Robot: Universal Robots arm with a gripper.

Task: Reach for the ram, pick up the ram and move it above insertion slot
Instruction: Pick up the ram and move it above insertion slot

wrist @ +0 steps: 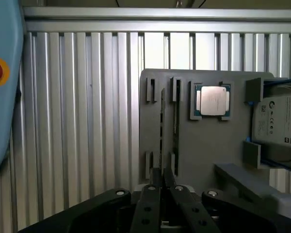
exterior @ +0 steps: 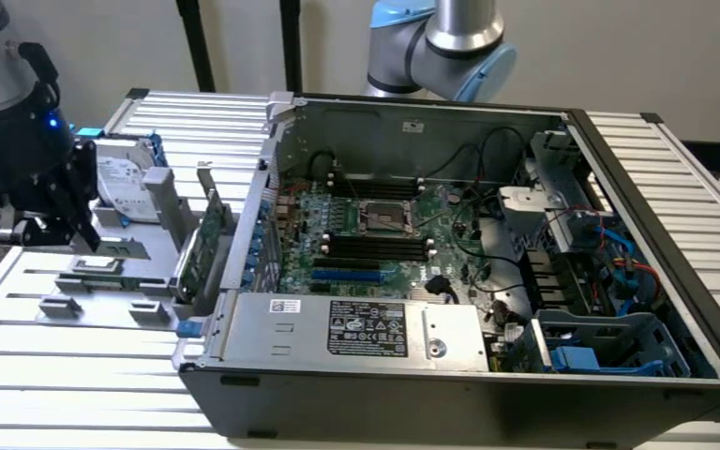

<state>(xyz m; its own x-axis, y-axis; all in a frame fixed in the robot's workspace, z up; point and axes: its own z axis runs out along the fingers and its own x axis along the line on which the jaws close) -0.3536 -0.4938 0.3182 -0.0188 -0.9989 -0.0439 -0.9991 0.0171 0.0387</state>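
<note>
We see the black two-fingered hand (wrist: 162, 180) drawn narrow, its fingers pinched on the near end of the ram (wrist: 161, 141), a thin stick seen edge-on. The ram is held in the air above the flat grey plastic holder (wrist: 208, 141). That holder lies near the edge of the ribbed aluminium tabletop (exterior: 72, 375) on the exterior view's left, where the hand (exterior: 85, 242) is above it. Beside the ram sits a square silver processor chip (wrist: 213, 100). An open black computer case (exterior: 460, 375) fills the rest of the tabletop.
</note>
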